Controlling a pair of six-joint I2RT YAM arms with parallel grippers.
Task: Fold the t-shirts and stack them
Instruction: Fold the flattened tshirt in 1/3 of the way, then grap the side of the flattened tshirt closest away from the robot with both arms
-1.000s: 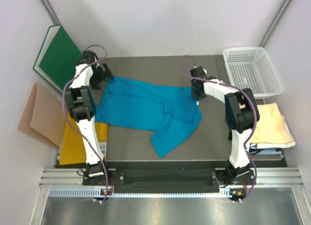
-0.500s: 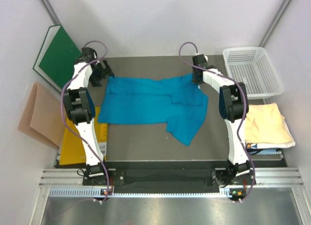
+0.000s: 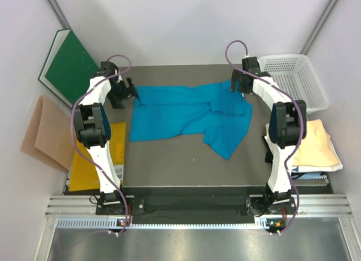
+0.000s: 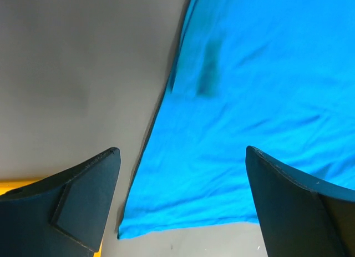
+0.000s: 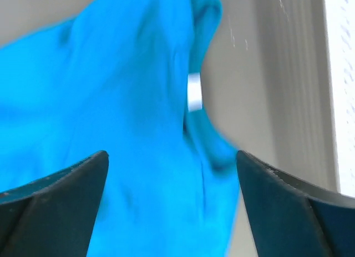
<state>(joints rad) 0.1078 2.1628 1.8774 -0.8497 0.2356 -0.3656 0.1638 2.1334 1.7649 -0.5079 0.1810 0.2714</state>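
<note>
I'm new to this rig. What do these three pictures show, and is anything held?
A left arm and a right arm are bolted at the near edge of the table. One picture looks down from above; the others come from wrist cameras, dark jaws at the bottom. A teal t-shirt lies rumpled on the table; a cream t-shirt sits folded at right, near a white basket. Both pairs of jaws stand open over the teal shirt, holding nothing.
</note>
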